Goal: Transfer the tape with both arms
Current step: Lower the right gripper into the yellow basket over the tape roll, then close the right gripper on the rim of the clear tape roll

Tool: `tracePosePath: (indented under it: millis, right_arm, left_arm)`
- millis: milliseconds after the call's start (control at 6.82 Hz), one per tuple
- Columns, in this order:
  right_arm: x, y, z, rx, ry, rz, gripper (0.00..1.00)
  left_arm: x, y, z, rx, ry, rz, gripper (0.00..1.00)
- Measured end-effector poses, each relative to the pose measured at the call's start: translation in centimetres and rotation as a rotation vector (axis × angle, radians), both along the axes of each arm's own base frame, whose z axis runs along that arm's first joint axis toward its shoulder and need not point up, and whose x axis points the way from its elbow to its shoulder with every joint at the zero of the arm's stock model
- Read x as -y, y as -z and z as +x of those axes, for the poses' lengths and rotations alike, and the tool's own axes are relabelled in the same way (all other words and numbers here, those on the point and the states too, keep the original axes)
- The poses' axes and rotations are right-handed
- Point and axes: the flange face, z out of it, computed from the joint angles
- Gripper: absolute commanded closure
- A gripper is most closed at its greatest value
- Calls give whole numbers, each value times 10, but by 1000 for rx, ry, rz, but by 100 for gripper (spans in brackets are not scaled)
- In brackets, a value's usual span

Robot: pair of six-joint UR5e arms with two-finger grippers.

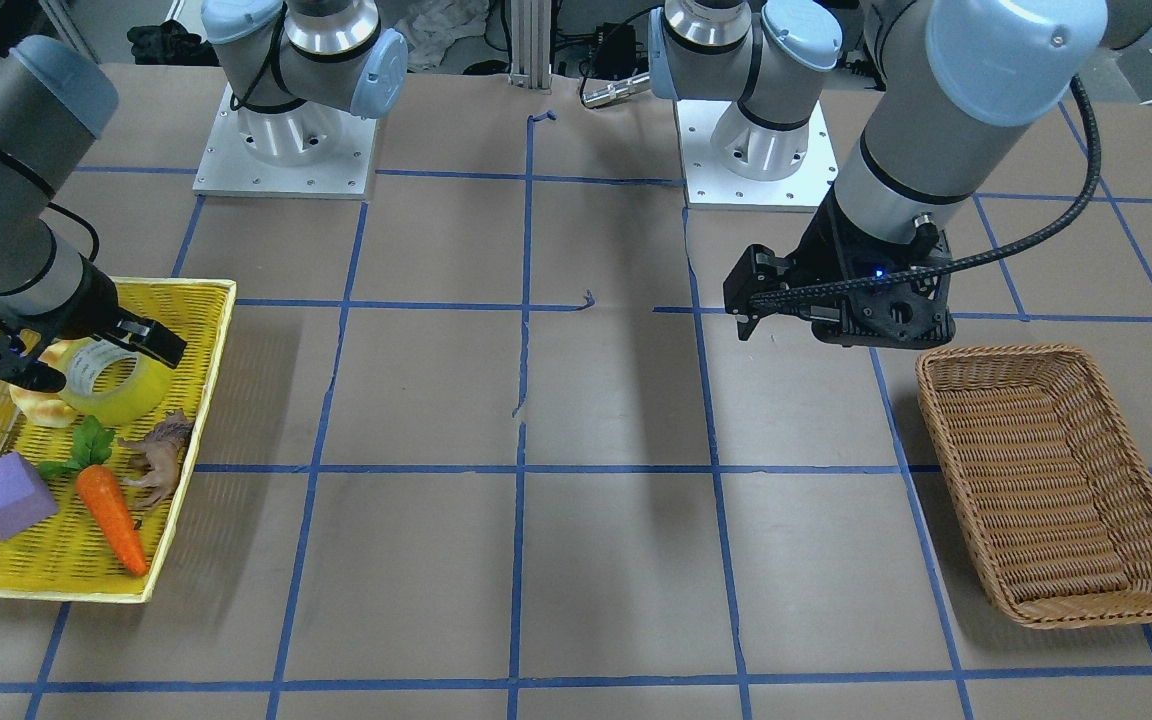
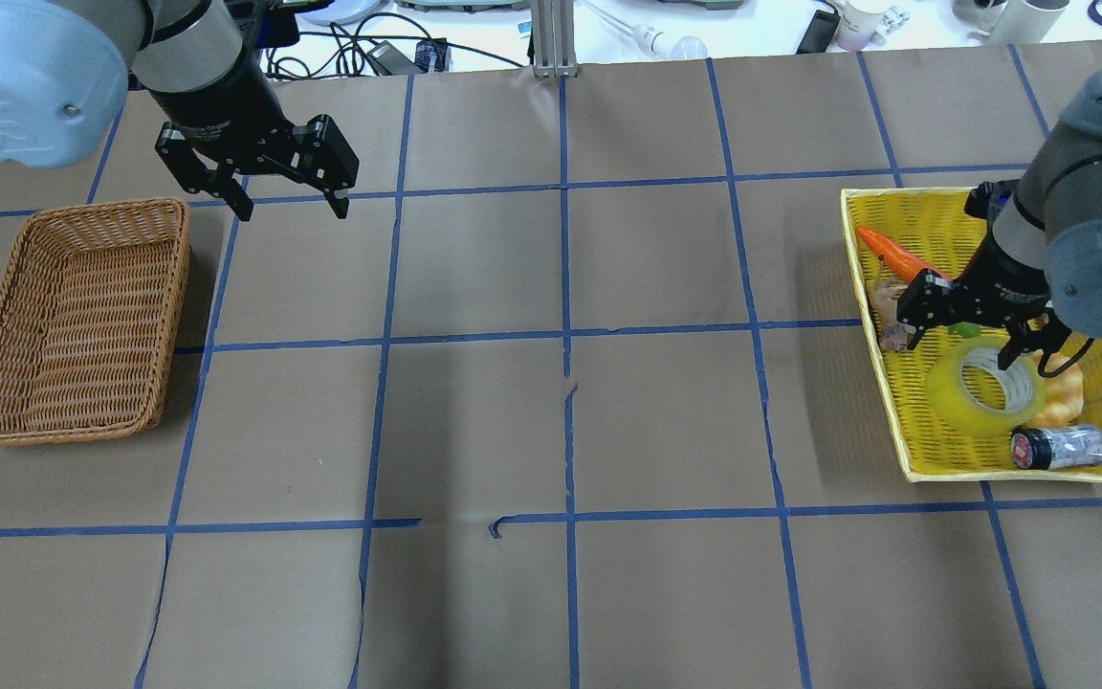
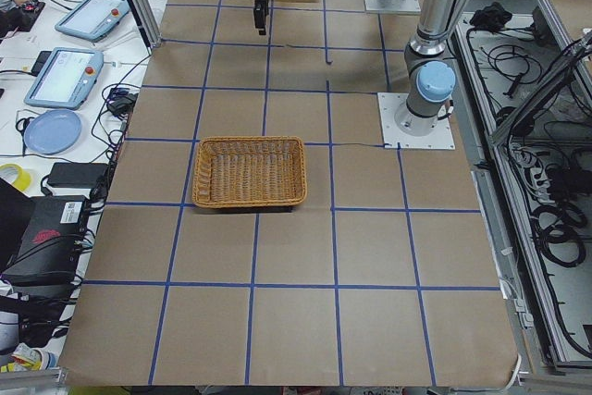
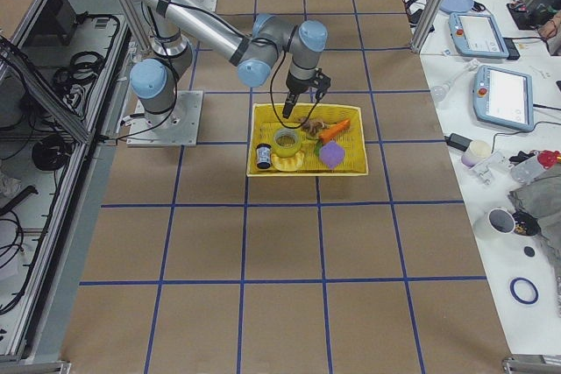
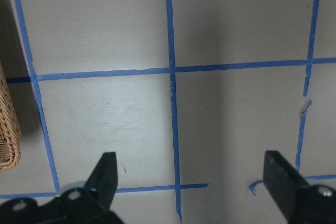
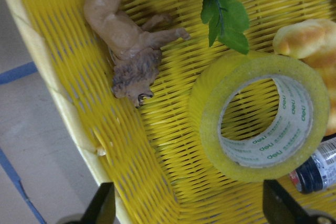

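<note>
The right gripper point(image 2: 956, 344) points down into the tray point(image 6: 52, 82), its fingers spread wide and holding nothing. The tape point(image 6: 207, 124) lies directly below it, a little tilted, with the hole facing up, and we see no contact between them.

Room is tight there. Under one finger runs the tray's rim, with the lion point(image 6: 126, 35) just inside it. Under the other finger lies the bottle point(image 2: 1058, 447), just beside the tape. The bread point(image 2: 1063, 392) rests against the tape, and the carrot leaves point(image 6: 226, 9) reach near its edge.

Toward the left gripper point(image 2: 293, 211) the table point(image 2: 474, 421) is open. That gripper is also spread and empty, and it points down above bare table. The basket point(image 2: 101, 206) is near it on its outer side.

The right arm point(image 2: 1096, 249) reaches over the tray with the wrist turned down. The left arm point(image 2: 197, 77) is nearly still.
</note>
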Motion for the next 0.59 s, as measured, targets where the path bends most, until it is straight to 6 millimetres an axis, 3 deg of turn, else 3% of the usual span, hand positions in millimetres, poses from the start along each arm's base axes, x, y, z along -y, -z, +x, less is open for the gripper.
tracePosePath:
  millis: [293, 586]
  right_arm:
    - [-12, 30, -20, 27, 16, 44, 5]
    - [-10, 47, -26, 41, 24, 66, 15]
  left_arm:
    - [-2, -1, 0, 4, 0, 1, 0]
    - [-1, -2, 2, 1, -4, -4, 0]
